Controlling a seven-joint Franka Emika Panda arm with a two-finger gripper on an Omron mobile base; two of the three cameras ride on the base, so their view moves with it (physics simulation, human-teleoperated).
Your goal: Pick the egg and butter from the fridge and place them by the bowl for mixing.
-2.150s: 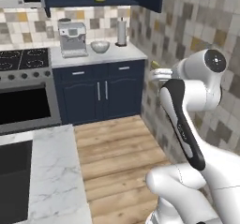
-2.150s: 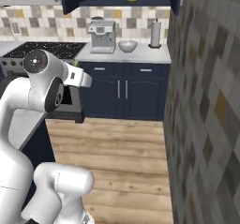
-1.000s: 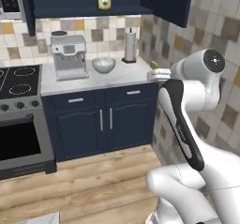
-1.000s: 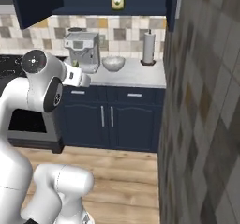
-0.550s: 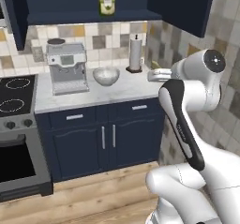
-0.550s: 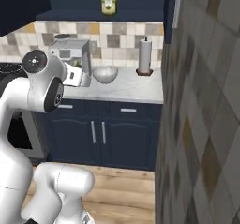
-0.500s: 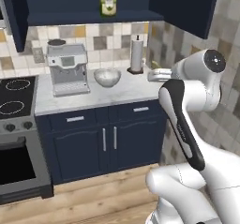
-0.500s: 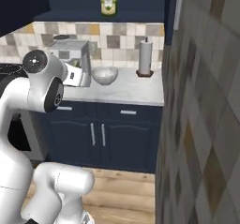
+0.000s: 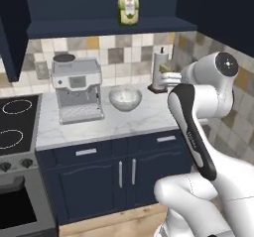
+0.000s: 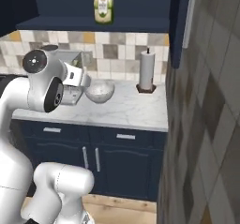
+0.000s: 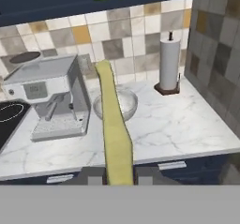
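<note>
From the left base view, the bowl (image 9: pixel 125 97) sits on the marble counter (image 9: pixel 144 119) between the coffee machine (image 9: pixel 77 88) and the paper towel roll (image 9: pixel 159 70). Seen from the right base, a green-and-cream carton (image 10: pixel 103 6) stands on the shelf above. Through the hand view, the fingers (image 11: pixel 119 175) are clamped on the butter (image 11: pixel 113 127), which juts toward the bowl.

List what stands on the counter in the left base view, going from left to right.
Coffee machine → bowl → paper towel roll. Past the roll the robot's arm covers the counter, so nothing further can be ordered there.
</note>
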